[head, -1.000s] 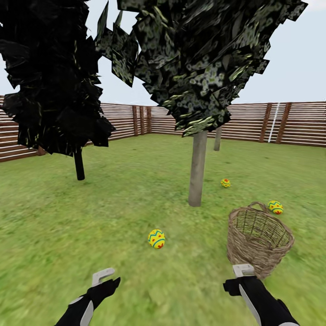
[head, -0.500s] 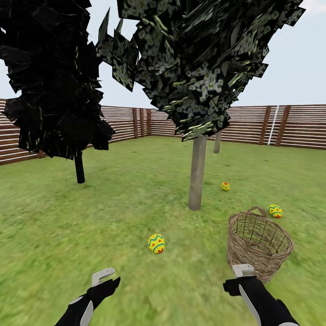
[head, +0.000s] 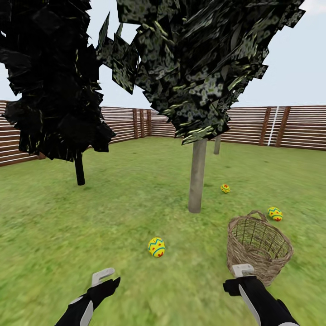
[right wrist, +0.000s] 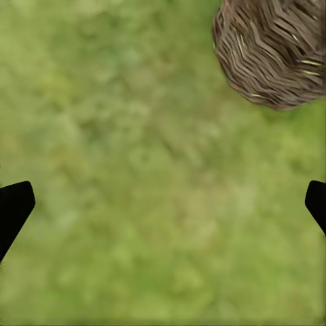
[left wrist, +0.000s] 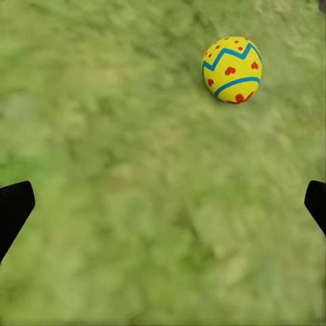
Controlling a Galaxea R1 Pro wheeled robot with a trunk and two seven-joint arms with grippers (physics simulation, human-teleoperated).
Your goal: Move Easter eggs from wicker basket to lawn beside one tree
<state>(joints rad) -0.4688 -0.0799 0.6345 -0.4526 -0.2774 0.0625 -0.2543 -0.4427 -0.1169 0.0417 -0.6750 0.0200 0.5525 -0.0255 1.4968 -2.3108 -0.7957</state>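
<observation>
All three yellow patterned eggs lie on the lawn (head: pixel 136 213) around the pale-trunked tree (head: pixel 197 176). One egg (head: pixel 156 247) is in front of it to the left and appears again as the egg (left wrist: pixel 231 69) in the left wrist view. A second egg (head: pixel 225 188) lies beyond the trunk, a third egg (head: pixel 275 213) behind the basket. The wicker basket (head: pixel 258 246) leans on the grass at the right, and no egg shows inside it. My left gripper (head: pixel 108 278) hangs open over bare grass, short of the near egg. Just before the basket (right wrist: pixel 272 51), my right gripper (head: pixel 236 278) is open and empty.
A near-black tree with a thin black trunk (head: pixel 79 170) stands at the left. Another pale trunk (head: pixel 217 145) rises near the slatted wooden fence (head: pixel 290 127), which rings the garden. Open grass stretches between the trees and in front of me.
The whole picture has slid slightly, with eggs, basket and trunk lower in view, so the camera moved. Both arms keep the same pose and stay open.
</observation>
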